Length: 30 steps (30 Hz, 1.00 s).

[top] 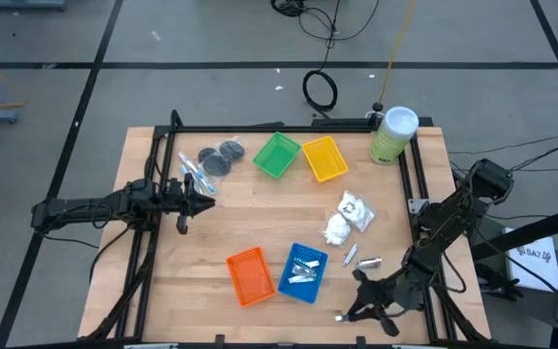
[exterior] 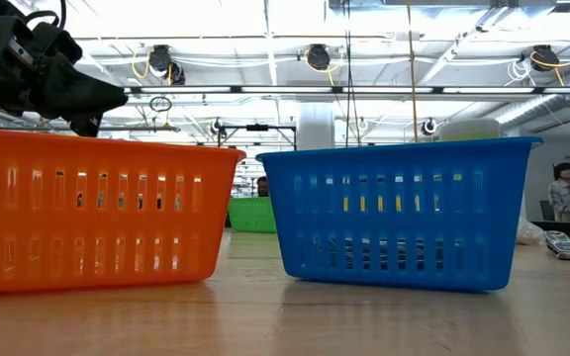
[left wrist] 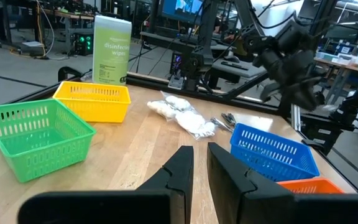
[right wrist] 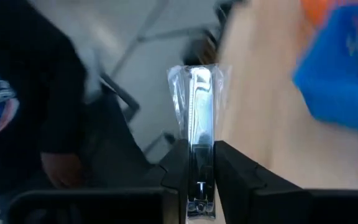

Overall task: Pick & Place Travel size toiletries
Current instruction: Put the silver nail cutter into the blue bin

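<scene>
High view: the right gripper [top: 349, 315] sits at the table's [top: 211, 242] near edge by its right corner, its load too small to make out. The left gripper [top: 204, 200] hovers near the left edge, beside grey discs [top: 220, 156] and clear sticks [top: 193, 173]. White packets [top: 349, 217] lie right of centre with open wood around them; wrapped nail clippers lie near the blue tray [top: 304, 273].

Low view: orange tray [exterior: 92, 213] and blue tray fill the front, hiding most of the table.

Left wrist view: the fingers [left wrist: 180, 171] stand slightly apart, holding nothing.

Right wrist view: the fingers [right wrist: 232, 168] pinch a shiny silver nail clipper [right wrist: 199, 118] in clear wrap, upright; the background is blurred.
</scene>
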Each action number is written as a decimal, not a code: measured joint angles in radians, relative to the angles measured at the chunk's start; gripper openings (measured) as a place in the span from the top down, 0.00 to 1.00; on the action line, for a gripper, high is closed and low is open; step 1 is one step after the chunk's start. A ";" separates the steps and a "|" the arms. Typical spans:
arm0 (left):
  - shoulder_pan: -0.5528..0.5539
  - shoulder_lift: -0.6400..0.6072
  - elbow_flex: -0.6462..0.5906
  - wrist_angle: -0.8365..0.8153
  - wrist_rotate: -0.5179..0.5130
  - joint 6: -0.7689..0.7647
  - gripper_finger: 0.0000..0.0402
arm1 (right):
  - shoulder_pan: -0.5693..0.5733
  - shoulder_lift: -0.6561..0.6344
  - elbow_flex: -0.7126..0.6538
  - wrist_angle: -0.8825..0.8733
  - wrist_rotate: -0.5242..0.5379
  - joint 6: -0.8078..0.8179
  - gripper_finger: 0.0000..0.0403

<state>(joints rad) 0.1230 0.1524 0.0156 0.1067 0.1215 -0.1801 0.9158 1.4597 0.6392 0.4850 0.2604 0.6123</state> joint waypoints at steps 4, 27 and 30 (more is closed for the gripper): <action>0.000 0.000 0.000 0.001 0.000 0.000 0.89 | -0.006 0.000 0.000 0.098 0.005 -0.154 0.88; 0.000 0.000 0.000 0.001 0.000 0.000 0.89 | -0.222 0.000 0.000 0.155 0.083 -0.397 0.88; 0.000 0.000 0.000 0.001 0.000 0.000 0.89 | -0.255 0.009 0.000 0.162 0.082 -0.390 0.88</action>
<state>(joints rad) 0.1229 0.1524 0.0154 0.1078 0.1215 -0.1799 0.6606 1.4688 0.6395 0.6467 0.3424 0.2219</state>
